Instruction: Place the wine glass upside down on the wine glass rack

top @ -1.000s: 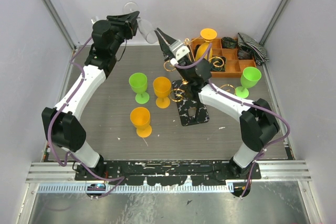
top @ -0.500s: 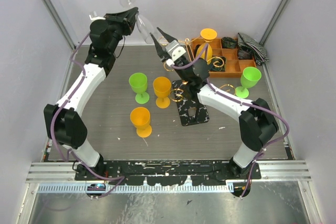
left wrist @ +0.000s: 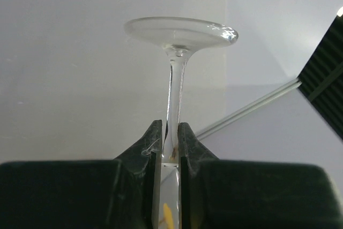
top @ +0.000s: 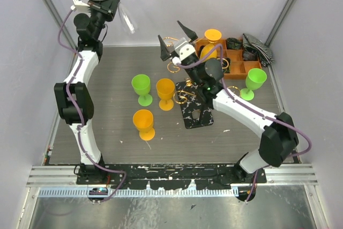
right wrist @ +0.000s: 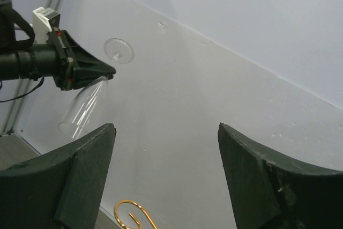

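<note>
Left gripper (left wrist: 170, 132) is nearly closed, its two fingers pinching the stem of the wine glass (left wrist: 181, 29) near the bowl, well away from the foot. The glass is clear. In the overhead view the left gripper (top: 113, 5) holds it high, well apart from the wine glass rack (top: 195, 116), off to the rack's far-left side and close to the back wall. The wine glass (top: 127, 19) is already turned over, foot uppermost and bowl hanging down, though it leans at a slant and not straight down.

Right gripper (top: 176, 38) stands above the far side of the rack with its jaws spread wide and nothing between them. Its own camera looks across at the wine glass (right wrist: 86, 108) above the left finger, with one gold curl of the rack (right wrist: 131, 210) just below.

As for progress, I judge the pick-up and the turning-over to be done, and the placing not yet begun: no part of the glass touches the rack. What is left is to bring the glass across to the rack, thread its stem between a pair of the scroll-ended arms so that the foot rests on them with the bowl hanging below, and then let go. Whether the open right gripper is meant to take the glass over or only waits, the views do not tell.

Coloured goblets stand on the counter to the left of the rack, clear of the likely path overhead.
</note>
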